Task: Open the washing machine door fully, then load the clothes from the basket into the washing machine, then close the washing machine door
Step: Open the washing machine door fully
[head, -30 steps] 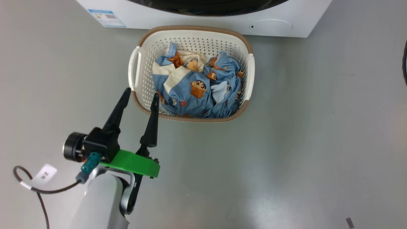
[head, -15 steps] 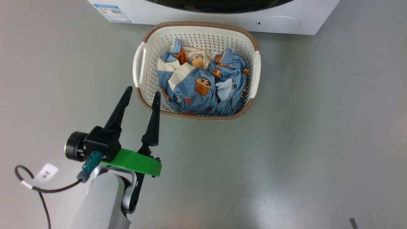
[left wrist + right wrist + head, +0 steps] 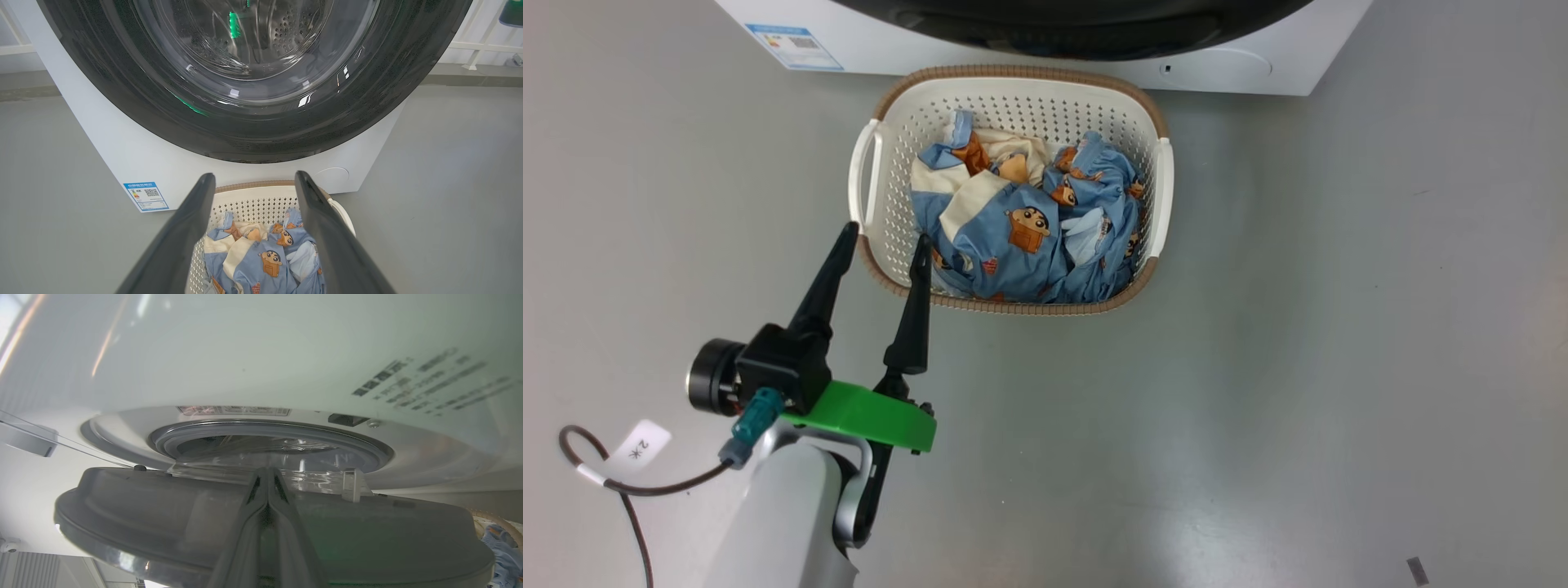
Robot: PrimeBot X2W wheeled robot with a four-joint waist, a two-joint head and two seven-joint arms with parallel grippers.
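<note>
We are levering the door [image 3: 1078, 37] wider at the basket's [image 3: 1013, 75] 12 o'clock: right gripper [image 3: 267, 473] pinched empty, left gripper [image 3: 886, 235] spread empty.

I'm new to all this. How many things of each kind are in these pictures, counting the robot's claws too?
Washing machine: 1
Basket: 1
Heap of clothes: 1 (pieces too tangled to count)
Grippers: 2 (left gripper open, right gripper shut)
Total: 5
</note>
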